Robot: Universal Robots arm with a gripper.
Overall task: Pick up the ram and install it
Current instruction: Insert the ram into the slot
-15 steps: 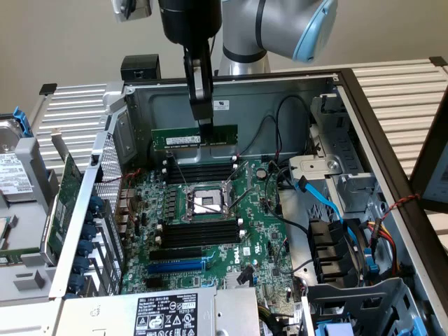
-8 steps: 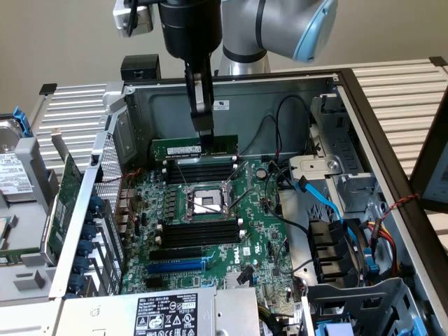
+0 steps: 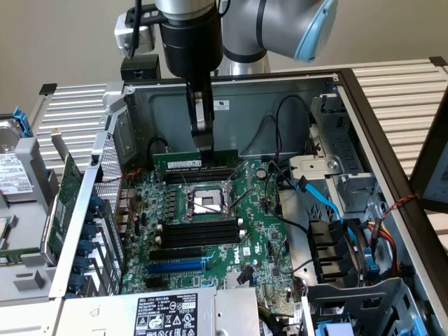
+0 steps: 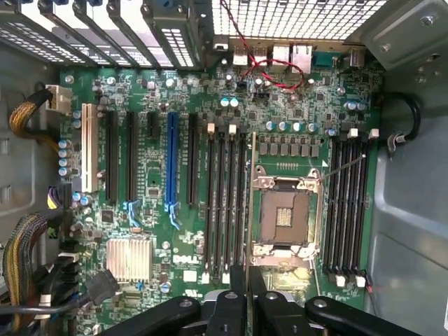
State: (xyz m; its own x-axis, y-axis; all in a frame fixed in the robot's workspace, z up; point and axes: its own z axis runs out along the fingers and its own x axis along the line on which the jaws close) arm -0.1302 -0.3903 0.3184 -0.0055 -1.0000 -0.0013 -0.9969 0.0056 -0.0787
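- Beige wall behind; open PC case (image 3: 280, 94) lay on a slatted surface (image 3: 399, 91).
- Gripper (image 3: 205, 148) was clamped on the ram (image 3: 175, 161), which stood on edge just over the memory slots (image 3: 210, 176) beside the CPU socket (image 3: 206, 203).
- Not seated yet, I'd say.
- To do it well: keep the stick parallel to the slot, match the notch, press straight down evenly.

I see the ram (image 3: 178, 162), a long, narrow, thin green circuit-board stick with a pale label strip along its face. It stands on its long edge, level and unbent, pinched near its middle by the gripper (image 3: 206, 150). In the exterior view it sits just behind the square silver processor socket (image 3: 203, 203), running across that socket's width. In the wrist view I see it edge-on as a thin line (image 4: 250, 210) along one side of the socket (image 4: 283, 217).
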